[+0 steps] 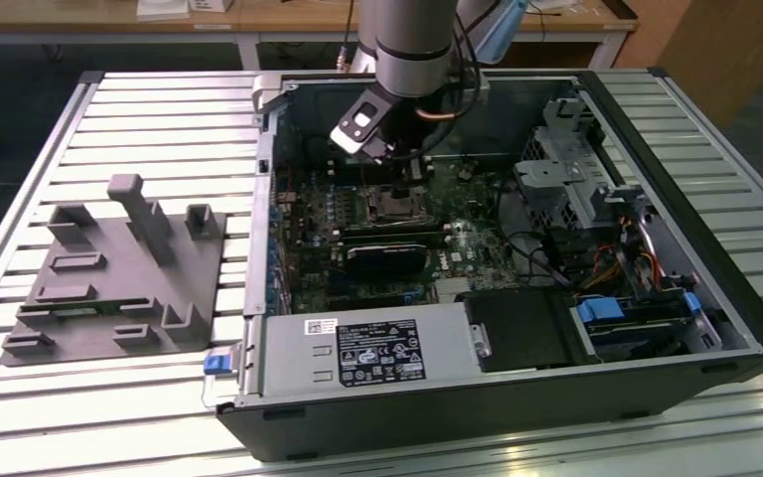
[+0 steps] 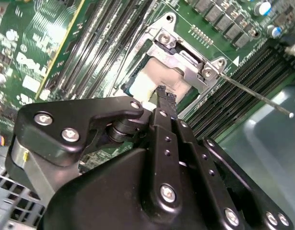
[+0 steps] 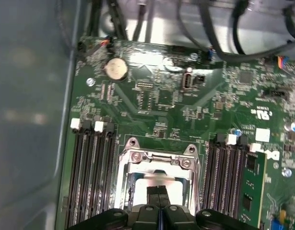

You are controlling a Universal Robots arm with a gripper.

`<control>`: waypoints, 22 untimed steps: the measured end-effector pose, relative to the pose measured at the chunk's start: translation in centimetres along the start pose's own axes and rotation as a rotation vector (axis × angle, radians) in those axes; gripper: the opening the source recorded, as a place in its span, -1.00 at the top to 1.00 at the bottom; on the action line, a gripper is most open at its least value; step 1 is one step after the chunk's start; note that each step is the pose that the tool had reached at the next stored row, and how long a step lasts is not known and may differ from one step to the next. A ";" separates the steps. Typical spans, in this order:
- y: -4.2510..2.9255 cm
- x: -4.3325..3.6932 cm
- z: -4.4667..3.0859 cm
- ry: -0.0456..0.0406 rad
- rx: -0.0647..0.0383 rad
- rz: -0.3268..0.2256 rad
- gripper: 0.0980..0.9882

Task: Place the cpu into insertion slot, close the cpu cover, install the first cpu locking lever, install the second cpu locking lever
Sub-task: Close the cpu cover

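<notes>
Cpu (image 3: 156,178): lies flat in the insertion slot (image 3: 122,184), pale top up, on the green board (image 3: 152,108). Sits straight below the gripper (image 3: 158,190), tips pointing down at its middle; touching or just off, cannot tell. Jaws pressed together, holding nothing. Locking lever (image 2: 253,94) juts out from the slot's corner.

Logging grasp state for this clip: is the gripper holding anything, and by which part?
Nothing appears held: the gripper is shut, jaws together with nothing between them, over the cpu lying in the insertion slot.
</notes>
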State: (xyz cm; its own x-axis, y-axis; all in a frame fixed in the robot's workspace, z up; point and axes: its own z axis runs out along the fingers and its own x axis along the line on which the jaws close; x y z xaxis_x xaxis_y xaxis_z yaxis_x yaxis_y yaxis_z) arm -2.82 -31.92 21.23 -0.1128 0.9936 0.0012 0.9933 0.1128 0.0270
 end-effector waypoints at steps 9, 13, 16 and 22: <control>0.00 0.00 0.00 0.0044 0.000 -0.166 0.98; 0.00 0.00 0.00 0.0065 0.000 -0.239 0.98; 0.00 0.00 0.00 0.0079 0.000 -0.294 0.98; 0.00 0.00 0.00 0.0109 0.001 -0.403 0.98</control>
State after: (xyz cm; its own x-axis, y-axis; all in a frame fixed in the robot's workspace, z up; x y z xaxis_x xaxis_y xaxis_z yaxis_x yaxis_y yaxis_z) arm -2.82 -31.92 21.23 -0.4933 0.8698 0.0012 0.8695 0.4931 0.0270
